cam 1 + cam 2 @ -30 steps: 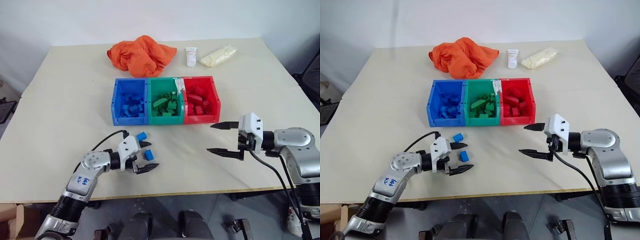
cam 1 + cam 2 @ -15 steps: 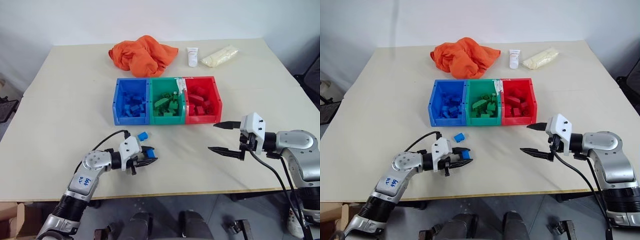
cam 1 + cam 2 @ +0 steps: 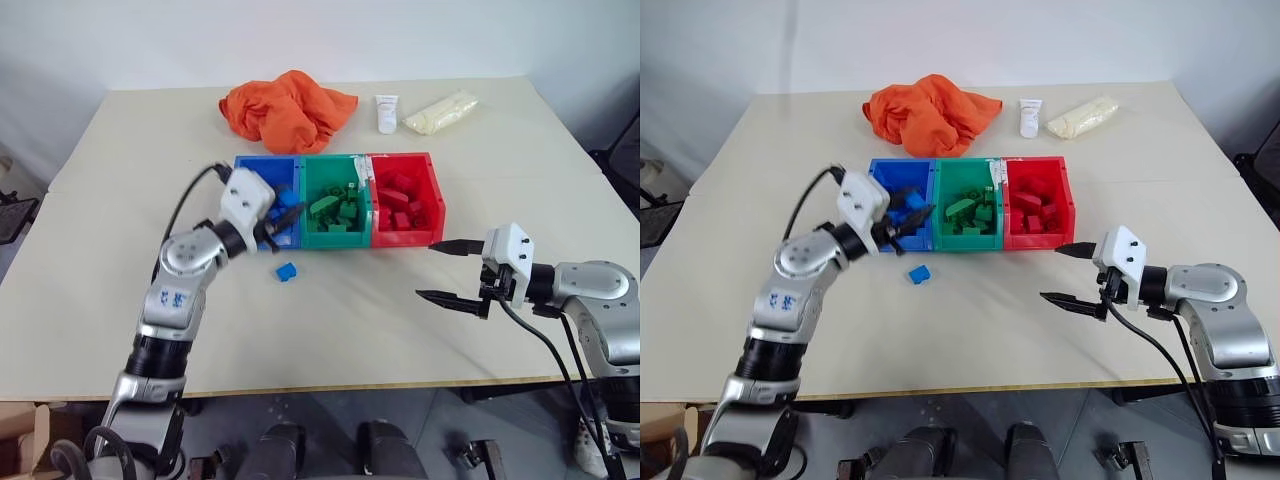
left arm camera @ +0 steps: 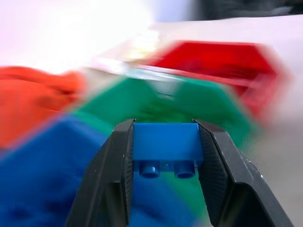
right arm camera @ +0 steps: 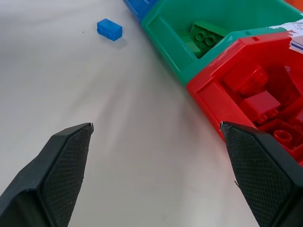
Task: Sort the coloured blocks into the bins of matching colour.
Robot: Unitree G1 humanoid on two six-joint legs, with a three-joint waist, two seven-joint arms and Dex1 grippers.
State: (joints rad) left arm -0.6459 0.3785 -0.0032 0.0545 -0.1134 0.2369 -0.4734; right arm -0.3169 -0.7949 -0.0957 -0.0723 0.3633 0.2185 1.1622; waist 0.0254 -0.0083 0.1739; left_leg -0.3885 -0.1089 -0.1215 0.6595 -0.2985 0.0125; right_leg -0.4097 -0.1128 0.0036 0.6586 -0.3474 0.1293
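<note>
My left gripper hangs above the front edge of the blue bin, shut on a small blue block that sits squarely between its fingers. Another blue block lies on the table just in front of the blue bin. The green bin and the red bin join the blue one in a row, and each holds several blocks of its own colour. My right gripper stands open and empty in front of the red bin's right corner.
An orange cloth lies bunched behind the bins. A white tube and a pale yellow bag sit at the back right. The table's front edge runs close below both arms.
My left gripper shut on one of two blue blocks on the table, then rose and moved forward with it to the blue bin. The other block stayed put. The right arm has not moved.
</note>
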